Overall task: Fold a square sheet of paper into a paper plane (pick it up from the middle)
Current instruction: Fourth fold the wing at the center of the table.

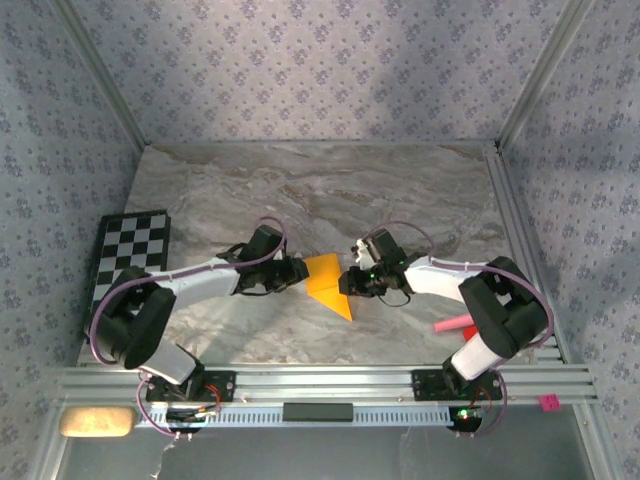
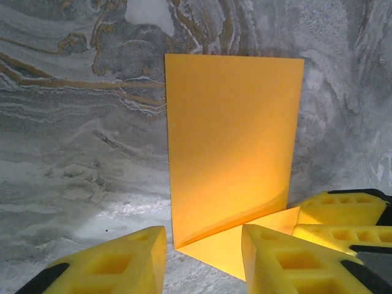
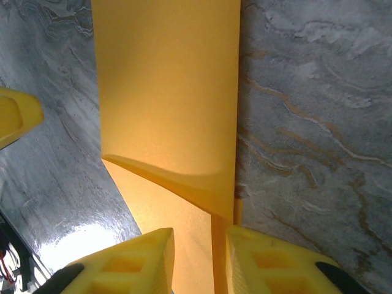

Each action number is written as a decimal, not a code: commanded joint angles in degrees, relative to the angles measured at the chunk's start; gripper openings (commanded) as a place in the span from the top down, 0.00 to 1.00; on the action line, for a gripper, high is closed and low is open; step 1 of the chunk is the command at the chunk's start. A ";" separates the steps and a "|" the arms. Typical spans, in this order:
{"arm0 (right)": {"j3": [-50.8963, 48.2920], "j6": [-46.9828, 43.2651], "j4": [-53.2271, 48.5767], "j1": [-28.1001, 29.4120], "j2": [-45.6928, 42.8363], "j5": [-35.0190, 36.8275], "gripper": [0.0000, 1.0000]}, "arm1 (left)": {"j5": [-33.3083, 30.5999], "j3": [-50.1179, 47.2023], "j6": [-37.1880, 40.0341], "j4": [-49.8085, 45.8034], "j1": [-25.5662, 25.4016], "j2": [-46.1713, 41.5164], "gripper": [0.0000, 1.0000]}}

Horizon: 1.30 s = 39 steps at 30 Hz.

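The square sheet of paper (image 1: 328, 283) is orange-yellow and lies partly folded at the middle of the marble table. In the left wrist view one large part lies nearly flat beside a slightly raised triangular flap. My left gripper (image 1: 303, 272) is at the sheet's left edge. It is open (image 2: 203, 233), with the flap's corner lying between its fingers. My right gripper (image 1: 348, 281) is at the sheet's right edge. Its jaws (image 3: 199, 234) stand apart over the paper (image 3: 165, 92), and a raised fold runs close to the right finger (image 3: 269, 263).
A black-and-white chequered board (image 1: 130, 255) lies at the table's left edge. A pink stick (image 1: 452, 323) rests by the right arm's base. An aluminium rail (image 1: 320, 385) runs along the near edge, and patterned walls close in the other three sides.
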 commanded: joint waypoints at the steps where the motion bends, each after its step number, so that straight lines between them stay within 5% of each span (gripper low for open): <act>1: 1.19 -0.63 0.80 -0.40 0.27 -1.53 0.74 | 1.54 0.92 0.66 -0.05 0.34 0.85 0.62; 14: -1.45 0.76 3.90 -1.74 -2.30 -4.45 0.92 | 1.87 0.57 -0.06 0.78 1.11 0.59 0.61; 27: -5.27 4.73 12.22 -3.63 -5.84 -8.94 0.95 | 9.05 0.81 -2.07 6.11 3.46 3.51 0.48; 39: -7.03 5.34 13.72 -4.51 -6.70 -9.58 0.95 | 11.14 2.20 -3.93 10.02 3.50 7.22 0.50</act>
